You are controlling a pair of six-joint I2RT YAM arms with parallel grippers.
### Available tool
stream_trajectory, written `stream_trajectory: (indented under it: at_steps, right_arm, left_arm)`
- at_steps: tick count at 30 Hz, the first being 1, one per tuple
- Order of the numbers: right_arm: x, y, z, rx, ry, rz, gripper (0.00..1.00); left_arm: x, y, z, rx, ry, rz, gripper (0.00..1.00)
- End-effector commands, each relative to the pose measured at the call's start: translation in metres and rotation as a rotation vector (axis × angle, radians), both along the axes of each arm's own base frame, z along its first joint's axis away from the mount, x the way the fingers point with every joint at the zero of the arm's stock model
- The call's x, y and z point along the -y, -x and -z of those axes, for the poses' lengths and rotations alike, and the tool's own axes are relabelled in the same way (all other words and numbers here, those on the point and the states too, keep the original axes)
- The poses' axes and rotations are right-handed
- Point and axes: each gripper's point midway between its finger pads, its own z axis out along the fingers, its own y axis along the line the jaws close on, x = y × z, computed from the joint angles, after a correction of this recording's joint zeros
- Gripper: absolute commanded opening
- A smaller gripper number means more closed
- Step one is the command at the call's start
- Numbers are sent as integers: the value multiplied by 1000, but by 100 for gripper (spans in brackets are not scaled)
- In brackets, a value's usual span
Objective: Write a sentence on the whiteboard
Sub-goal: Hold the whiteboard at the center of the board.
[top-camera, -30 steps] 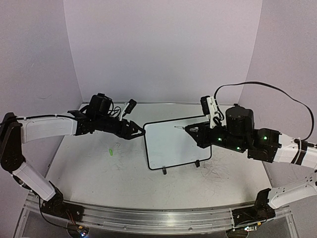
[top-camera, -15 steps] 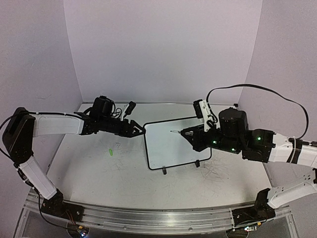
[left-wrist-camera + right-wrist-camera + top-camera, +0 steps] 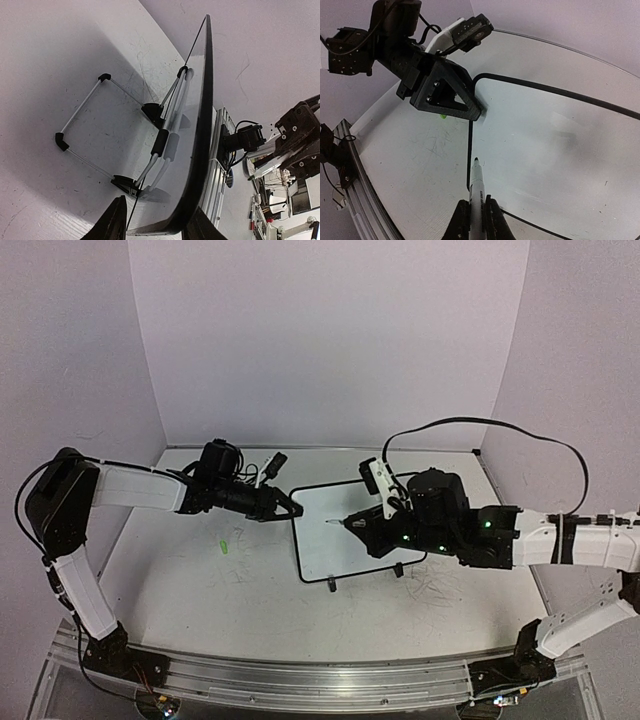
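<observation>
Standing whiteboard (image 3: 360, 540): propped on the table (image 3: 180, 580), nothing written on it yet.
Left end effector (image 3: 283, 508): I'm closing on the whiteboard's upper-left corner; if my grip slips, it may skid.
Right end effector (image 3: 476, 220): closed on the marker (image 3: 477, 182), tip by the whiteboard's left edge; overpressing could topple it.

The white bench (image 3: 200, 585) carries the whiteboard (image 3: 340, 545), which stands tilted on two small black feet (image 3: 331, 585). A small green scrap (image 3: 226, 545) lies flat on the bench to the left of the whiteboard, apart from it. Faint pen scribbles (image 3: 440, 590) mark the bench surface near the whiteboard's front right corner.
</observation>
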Motion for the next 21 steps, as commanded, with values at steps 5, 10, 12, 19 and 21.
stream_trajectory:
  at_steps: [5, 10, 12, 19, 21]
  right_arm:
    - [-32, -3, -20, 86, -68, -32, 0]
    - [-46, -8, -11, 105, -39, -12, 0]
    - [-48, -12, -9, 120, -31, 14, 0]
    - [-43, -31, -6, 144, -9, 130, 0]
    - [-47, -32, -3, 147, 3, 127, 0]
  left_arm:
    - [7, -3, -23, 121, 55, 50, 33]
    - [7, -5, -23, 137, 52, 46, 29]
    - [7, -5, -24, 141, 53, 47, 27]
    - [8, -6, -22, 145, 50, 46, 20]
    - [8, -7, -22, 144, 51, 48, 18]
